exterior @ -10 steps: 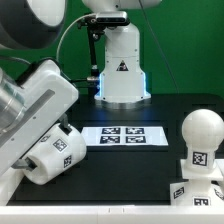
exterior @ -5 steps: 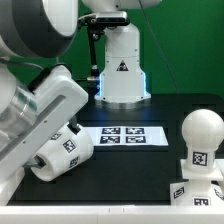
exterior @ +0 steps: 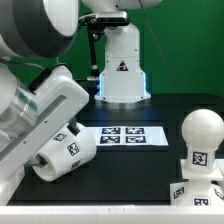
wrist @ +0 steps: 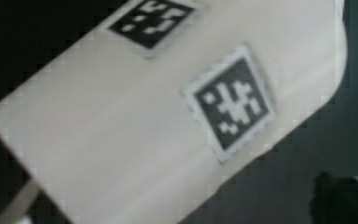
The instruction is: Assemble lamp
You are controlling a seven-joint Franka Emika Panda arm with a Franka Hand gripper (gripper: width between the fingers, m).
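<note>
1. Looking at the exterior view, you have the shade (exterior: 65, 155) lying on its side on the table (exterior: 130, 170) at that view's left, tucked under the arm (exterior: 40, 105) — the gripper itself is in view, its fingers apart at the shade, but you cannot tell whether it has the shade.
2. Checking the wrist view helps little: the shade (wrist: 158, 110) fills it, very close, two tags showing, no fingers clearly visible. Treat the grasp as unconfirmed.
3. Watch for rolling. The shade is round and tapered, so a push off its centre would likely send it curving away — toward the marker board (exterior: 125, 135), which sits just beside it.
4. Expect slip if the fingers close on the smooth, sloping wall; the taper could squeeze the shade out of the jaws.
5. Mind the bulb (exterior: 203, 140) standing in the base (exterior: 195, 193) at the exterior view's right. It is well apart now, but carrying a tilted shade over it could knock the bulb or seat the shade crooked.
</note>
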